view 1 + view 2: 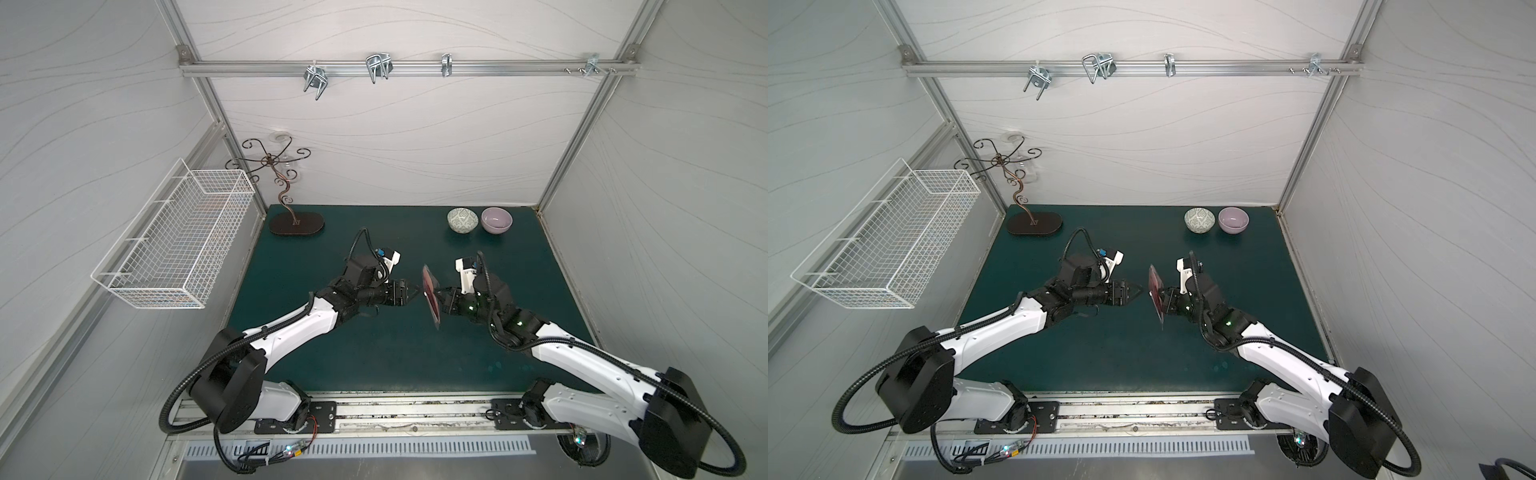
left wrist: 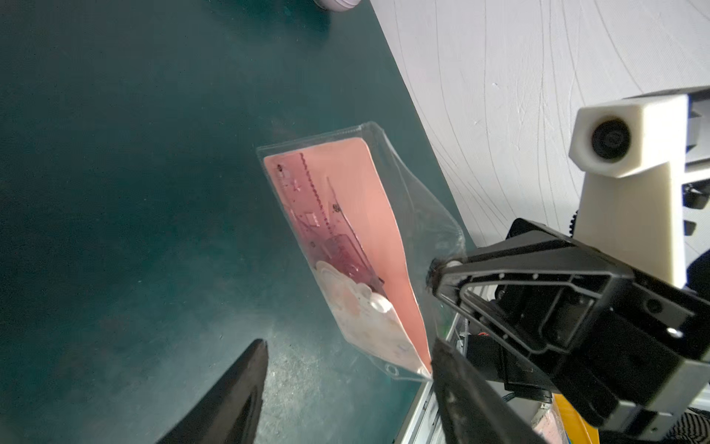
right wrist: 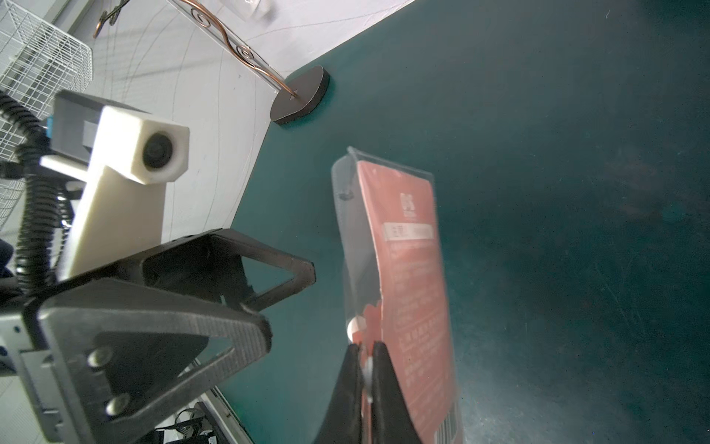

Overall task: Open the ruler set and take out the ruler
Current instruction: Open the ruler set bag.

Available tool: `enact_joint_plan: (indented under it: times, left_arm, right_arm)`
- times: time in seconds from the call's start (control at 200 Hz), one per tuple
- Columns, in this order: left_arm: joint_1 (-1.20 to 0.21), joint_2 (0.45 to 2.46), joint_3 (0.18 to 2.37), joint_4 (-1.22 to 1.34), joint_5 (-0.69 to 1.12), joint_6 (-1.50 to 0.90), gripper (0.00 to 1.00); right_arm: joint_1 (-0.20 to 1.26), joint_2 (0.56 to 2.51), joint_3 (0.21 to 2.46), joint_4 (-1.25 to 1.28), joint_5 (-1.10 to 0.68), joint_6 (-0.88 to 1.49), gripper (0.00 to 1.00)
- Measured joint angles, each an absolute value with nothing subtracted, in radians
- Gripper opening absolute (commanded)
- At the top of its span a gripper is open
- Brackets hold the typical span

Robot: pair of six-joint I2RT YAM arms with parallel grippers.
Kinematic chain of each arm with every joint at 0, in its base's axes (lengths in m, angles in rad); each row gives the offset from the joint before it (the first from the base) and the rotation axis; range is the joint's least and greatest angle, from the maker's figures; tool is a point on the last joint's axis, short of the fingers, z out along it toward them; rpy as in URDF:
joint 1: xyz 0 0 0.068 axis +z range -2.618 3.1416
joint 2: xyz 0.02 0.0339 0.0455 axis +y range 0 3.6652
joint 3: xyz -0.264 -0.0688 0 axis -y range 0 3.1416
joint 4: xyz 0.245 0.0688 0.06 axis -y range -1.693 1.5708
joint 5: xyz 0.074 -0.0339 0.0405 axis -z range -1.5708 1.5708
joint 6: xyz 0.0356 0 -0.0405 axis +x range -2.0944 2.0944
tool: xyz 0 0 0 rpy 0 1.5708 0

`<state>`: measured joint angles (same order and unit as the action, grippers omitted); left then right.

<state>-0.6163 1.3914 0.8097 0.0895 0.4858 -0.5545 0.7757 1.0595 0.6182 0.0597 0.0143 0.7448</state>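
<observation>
1. Right tool pinches the ruler set by its edge, holding it upright above the green worktop.
2. Left tool, jaws spread, faces it close by.
3. Left wrist view shows rulers on a pink card; right wrist view shows a red back with unreadable print.

Both top views high overhead, sharing whole table, wrist views close, facing each other

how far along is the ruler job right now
Done: the set is lifted off the table, pinched by its clear flap in the shut right gripper. In hand: the flap looks pulled away from the pink card, and the open left gripper faces the set, close by. Left: the ruler is still inside and must come out.
</observation>
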Motion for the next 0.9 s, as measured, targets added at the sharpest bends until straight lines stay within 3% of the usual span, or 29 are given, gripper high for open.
enact_joint_plan:
  times: [0.26,0.4,0.485,0.57,0.63,0.71,0.9]
  left_arm:
    - [-0.649,1.482,0.839,0.098,0.487,-0.559,0.72]
    - [-0.651,1.516,0.856,0.122,0.487,-0.569,0.66]
    - [-0.651,1.526,0.858,0.131,0.49,-0.58,0.55]
    - [-0.651,1.528,0.859,0.132,0.496,-0.589,0.37]
    - [-0.653,1.528,0.863,0.13,0.493,-0.591,0.31]
    - [-0.655,1.528,0.87,0.126,0.484,-0.581,0.16]
    - [-0.656,1.528,0.871,0.113,0.464,-0.579,0.15]
  right_arm:
    - [0.789,1.062,0.616,0.078,0.026,0.77,0.0]
    - [0.794,1.071,0.616,0.082,0.027,0.772,0.0]
    - [0.794,1.074,0.616,0.082,0.027,0.773,0.0]
    - [0.795,1.076,0.616,0.082,0.028,0.773,0.0]
    - [0.795,1.076,0.616,0.083,0.028,0.775,0.0]
    - [0.795,1.076,0.616,0.088,0.028,0.778,0.0]
    - [0.795,1.076,0.614,0.096,0.028,0.779,0.0]
